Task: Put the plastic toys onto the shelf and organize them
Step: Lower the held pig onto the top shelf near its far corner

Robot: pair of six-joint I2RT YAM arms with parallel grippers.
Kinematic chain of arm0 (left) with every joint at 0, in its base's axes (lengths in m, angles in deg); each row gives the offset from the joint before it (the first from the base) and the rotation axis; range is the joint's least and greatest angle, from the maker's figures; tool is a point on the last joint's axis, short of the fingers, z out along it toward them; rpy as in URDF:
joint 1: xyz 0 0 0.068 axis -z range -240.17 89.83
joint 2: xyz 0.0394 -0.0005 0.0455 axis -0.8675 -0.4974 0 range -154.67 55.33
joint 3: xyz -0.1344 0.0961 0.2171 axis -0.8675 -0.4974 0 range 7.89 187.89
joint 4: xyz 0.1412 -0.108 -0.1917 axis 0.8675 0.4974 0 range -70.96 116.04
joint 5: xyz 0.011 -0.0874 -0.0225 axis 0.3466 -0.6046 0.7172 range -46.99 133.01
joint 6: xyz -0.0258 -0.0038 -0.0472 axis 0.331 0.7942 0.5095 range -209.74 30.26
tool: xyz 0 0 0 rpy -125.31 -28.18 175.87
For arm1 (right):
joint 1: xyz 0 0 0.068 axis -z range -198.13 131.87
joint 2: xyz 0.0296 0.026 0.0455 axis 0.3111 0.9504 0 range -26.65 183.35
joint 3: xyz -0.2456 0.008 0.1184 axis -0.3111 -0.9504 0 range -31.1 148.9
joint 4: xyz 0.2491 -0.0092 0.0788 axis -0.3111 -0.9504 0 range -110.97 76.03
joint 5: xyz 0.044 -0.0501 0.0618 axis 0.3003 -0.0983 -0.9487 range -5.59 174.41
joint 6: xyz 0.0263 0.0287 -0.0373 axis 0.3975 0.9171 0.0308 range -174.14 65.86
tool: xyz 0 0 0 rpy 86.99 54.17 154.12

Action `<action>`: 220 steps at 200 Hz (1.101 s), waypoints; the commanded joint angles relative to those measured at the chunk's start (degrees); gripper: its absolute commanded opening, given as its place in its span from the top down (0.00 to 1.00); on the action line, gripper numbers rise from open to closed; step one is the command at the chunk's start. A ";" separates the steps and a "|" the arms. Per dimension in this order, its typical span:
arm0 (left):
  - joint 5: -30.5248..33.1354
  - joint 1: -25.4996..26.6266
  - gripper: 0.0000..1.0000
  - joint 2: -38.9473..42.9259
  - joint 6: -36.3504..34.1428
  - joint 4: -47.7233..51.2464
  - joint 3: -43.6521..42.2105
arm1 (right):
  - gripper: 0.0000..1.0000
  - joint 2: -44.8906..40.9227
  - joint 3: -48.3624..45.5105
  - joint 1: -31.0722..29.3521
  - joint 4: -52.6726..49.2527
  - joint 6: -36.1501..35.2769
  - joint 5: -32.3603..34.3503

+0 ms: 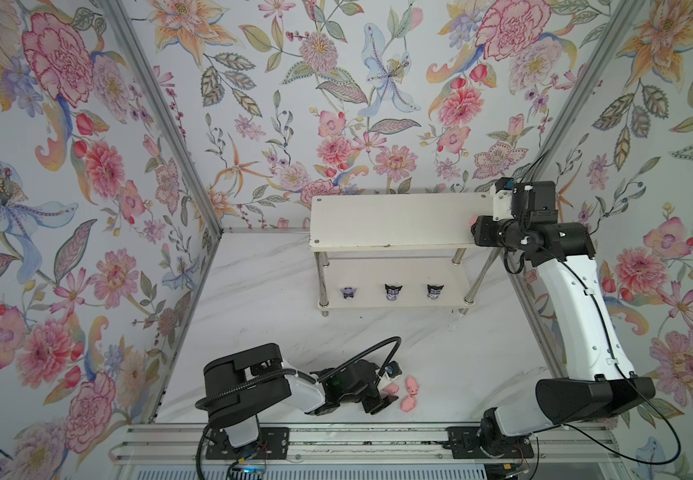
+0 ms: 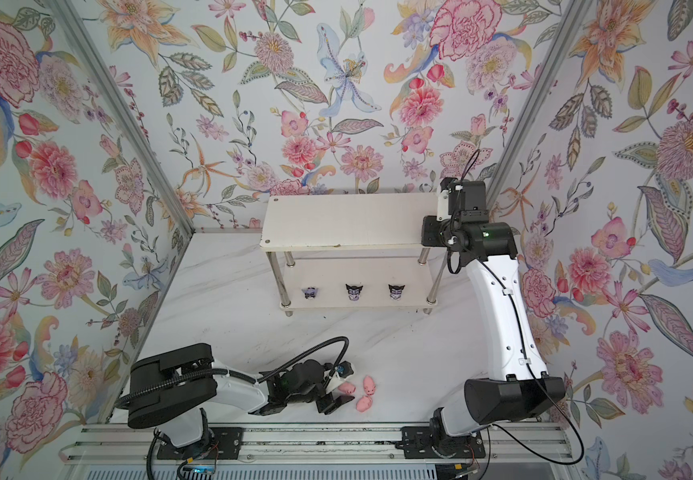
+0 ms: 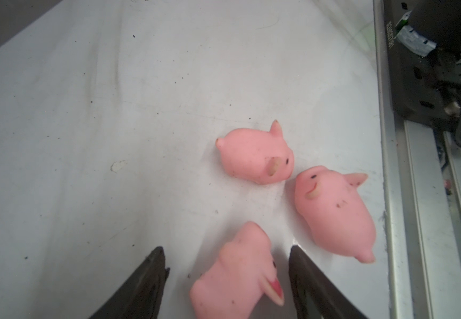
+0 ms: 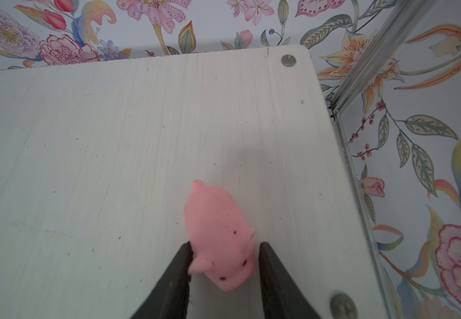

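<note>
Left gripper [image 3: 225, 248]: low over the tabletop [image 3: 113, 124] with its jaws well apart. It clamps nothing, and bare table shows beside one finger.
Pig in the gap [image 3: 234, 276]: lies on the tabletop between the left jaws, one ear turned toward the nearer finger. Whether it touches that finger cannot be told.
Far pig [image 3: 257, 154]: just beyond the jaws, with its snout almost meeting its neighbour's.
Rail-side pig [image 3: 334, 212]: on the tabletop just beside the aluminium rail [image 3: 422, 221] at the table's front edge.
Right gripper [image 4: 225, 244]: over the right end of the shelf's top board. Its black fingers stand close on either flank of a pig, but whether they press it or only flank it cannot be told.
Shelf-top pig [image 4: 218, 237]: on the top board, a little in from its right end, tail toward the back wall and snout toward the gripper.
Shelf [image 1: 378, 224]: a white two-tier rack on chrome legs, standing at the back of the table, right of centre, before the floral wall [image 1: 336, 83].
Lower board: three black-eared purple-and-white figurines stand upright in an evenly spaced row along its front edge, facing forward. They are the left figurine [image 1: 349, 292], middle figurine [image 1: 393, 292] and right figurine [image 1: 434, 291].
</note>
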 commanded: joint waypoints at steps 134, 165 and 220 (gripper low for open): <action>-0.83 -0.72 0.26 -1.01 0.27 -0.83 0.69 | 0.38 6.31 7.63 0.88 -2.78 -1.24 -1.89; -0.82 -0.74 0.26 -0.84 0.27 -0.72 0.71 | 0.43 7.64 8.35 0.83 -2.77 -1.52 -1.90; -1.02 -0.86 0.25 -1.26 0.20 -0.15 1.04 | 0.68 7.09 8.76 0.57 -1.90 -0.34 4.11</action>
